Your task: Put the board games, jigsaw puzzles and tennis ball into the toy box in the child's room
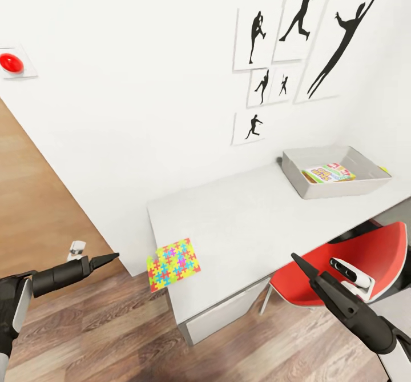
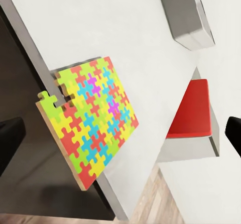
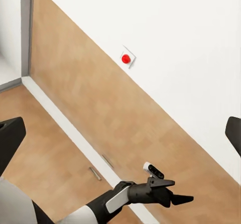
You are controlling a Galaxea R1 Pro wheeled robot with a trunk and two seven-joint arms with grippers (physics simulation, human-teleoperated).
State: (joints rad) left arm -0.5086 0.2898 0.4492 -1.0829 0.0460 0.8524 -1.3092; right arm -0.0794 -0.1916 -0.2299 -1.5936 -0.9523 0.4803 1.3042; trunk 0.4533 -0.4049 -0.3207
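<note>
One jigsaw puzzle (image 1: 173, 263) lies flat at the near left corner of the desk (image 1: 245, 222), with its outer edge and one corner projecting past the desk rim over the wood-plank floor (image 1: 114, 325). The left wrist view confirms the overhang: the puzzle (image 2: 90, 118) sits partly on the pale top and partly in open air. Nothing touches it.

The toy box (image 1: 334, 171), light grey and lidless, stands at the far right end of the desk, close to the wall. One board game (image 1: 329, 173) with a bright printed cover lies inside it. A small yellow-green patch shows just past the box's right rim; I cannot tell whether it is the tennis ball.

A red chair (image 1: 354, 262) is drawn up at the desk's near right side.

The left tool (image 1: 105, 260) hovers over the floor, left of the puzzle and clear of it; its fingers are spread wide open. The right tool (image 1: 299, 263) is raised in front of the chair, well apart from puzzle and box, its fingers likewise spread wide open.

Black sports-silhouette prints (image 1: 297, 45) hang on the white wall above the desk. A red button (image 1: 11, 63) on a white plate is mounted on the wall at far left.
</note>
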